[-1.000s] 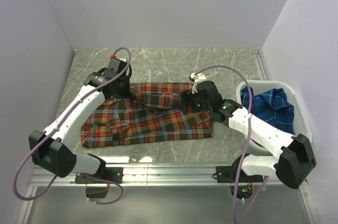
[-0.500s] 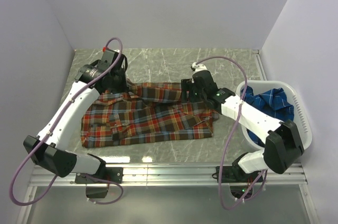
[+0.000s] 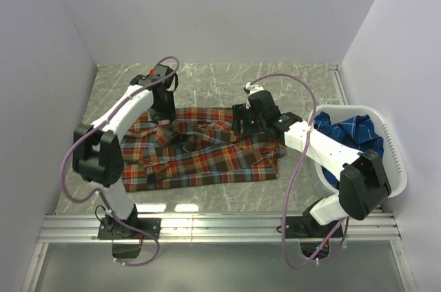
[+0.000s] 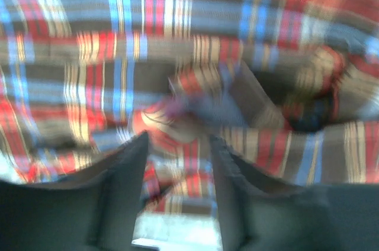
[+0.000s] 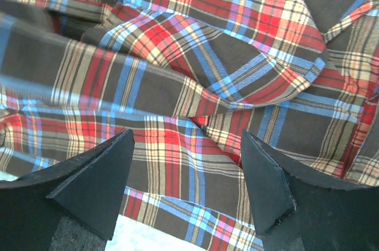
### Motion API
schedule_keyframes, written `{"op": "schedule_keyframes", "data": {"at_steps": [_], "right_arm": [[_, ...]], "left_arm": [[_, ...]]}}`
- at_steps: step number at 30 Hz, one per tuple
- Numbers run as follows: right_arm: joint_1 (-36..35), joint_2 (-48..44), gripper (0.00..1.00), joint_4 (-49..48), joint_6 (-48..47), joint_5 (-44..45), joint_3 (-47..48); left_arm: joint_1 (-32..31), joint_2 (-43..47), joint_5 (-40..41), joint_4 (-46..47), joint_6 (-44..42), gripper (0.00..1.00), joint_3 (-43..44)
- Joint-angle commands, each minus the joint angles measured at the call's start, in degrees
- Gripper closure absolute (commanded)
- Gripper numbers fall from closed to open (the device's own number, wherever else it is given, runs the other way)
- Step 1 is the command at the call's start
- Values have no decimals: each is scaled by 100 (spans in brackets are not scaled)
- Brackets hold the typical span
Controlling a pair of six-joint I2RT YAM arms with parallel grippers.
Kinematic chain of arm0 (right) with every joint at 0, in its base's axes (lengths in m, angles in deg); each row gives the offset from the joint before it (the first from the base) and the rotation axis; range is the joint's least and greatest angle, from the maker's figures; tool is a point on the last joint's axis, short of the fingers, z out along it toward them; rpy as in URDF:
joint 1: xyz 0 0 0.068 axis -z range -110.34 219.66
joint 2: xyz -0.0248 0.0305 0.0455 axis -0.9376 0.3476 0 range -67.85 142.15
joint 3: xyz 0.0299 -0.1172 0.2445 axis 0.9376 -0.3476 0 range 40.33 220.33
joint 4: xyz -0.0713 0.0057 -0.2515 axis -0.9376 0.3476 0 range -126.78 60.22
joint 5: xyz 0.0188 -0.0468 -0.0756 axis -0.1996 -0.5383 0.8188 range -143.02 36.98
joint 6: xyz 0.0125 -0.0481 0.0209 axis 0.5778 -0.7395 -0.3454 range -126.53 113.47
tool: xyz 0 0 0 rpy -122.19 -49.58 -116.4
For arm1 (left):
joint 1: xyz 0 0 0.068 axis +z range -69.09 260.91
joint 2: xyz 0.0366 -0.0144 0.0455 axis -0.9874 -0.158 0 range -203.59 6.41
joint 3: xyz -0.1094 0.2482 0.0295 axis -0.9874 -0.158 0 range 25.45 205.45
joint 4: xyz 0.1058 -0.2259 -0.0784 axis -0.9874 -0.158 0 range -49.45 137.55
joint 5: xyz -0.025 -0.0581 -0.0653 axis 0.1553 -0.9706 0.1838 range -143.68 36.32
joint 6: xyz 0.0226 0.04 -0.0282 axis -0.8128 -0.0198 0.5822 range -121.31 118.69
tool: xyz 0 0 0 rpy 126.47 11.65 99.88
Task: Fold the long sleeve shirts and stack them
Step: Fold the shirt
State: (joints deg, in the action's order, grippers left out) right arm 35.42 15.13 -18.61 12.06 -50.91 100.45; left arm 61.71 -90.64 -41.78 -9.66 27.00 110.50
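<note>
The red shirt (image 3: pixel 207 158) lies rumpled mid-frame; the blue shirt (image 3: pixel 355 133) sits in the basket (image 3: pixel 395 146), right. The left gripper (image 3: pixel 166 131) and right gripper (image 3: pixel 243 121) hover at its upper edge, jaws apart and empty. Pinch both sides evenly, then fold flat.

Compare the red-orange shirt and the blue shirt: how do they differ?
Colour: the red-orange shirt has dark and pale checks; the blue shirt is bright blue with white lines.
Place: the red-orange shirt lies on the table; the blue shirt sits in the white basket.
Pose: the red-orange shirt is spread out, rumpled along its far edge; the blue shirt is bunched up.
Shared: both are plaid.
</note>
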Motion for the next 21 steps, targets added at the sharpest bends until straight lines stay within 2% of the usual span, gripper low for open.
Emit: {"op": "schedule_keyframes", "data": {"at_steps": [1, 5, 9, 14, 19, 21], "right_arm": [[14, -10, 21, -156, -92, -167, 141], [5, -71, 22, -139, -145, -193, 88], [5, -194, 22, -121, -171, -306, -8], [5, -467, 22, -340, -233, -527, -316], [5, -713, 23, -630, -321, -948, -510], [-4, -739, 23, -797, -425, -1150, -571]], "left_arm": [[250, -409, -47, 814, -379, 45, 458], [644, -1024, -503, 1272, -634, 34, 793], [997, -799, -1084, 1826, -529, 25, 601], [1295, 1025, -1314, 3249, -65, 20, -1471], [1533, 2286, -1654, 4575, 280, 28, -3508], [1603, 2726, -1840, 4815, 376, 27, -3863]]}}
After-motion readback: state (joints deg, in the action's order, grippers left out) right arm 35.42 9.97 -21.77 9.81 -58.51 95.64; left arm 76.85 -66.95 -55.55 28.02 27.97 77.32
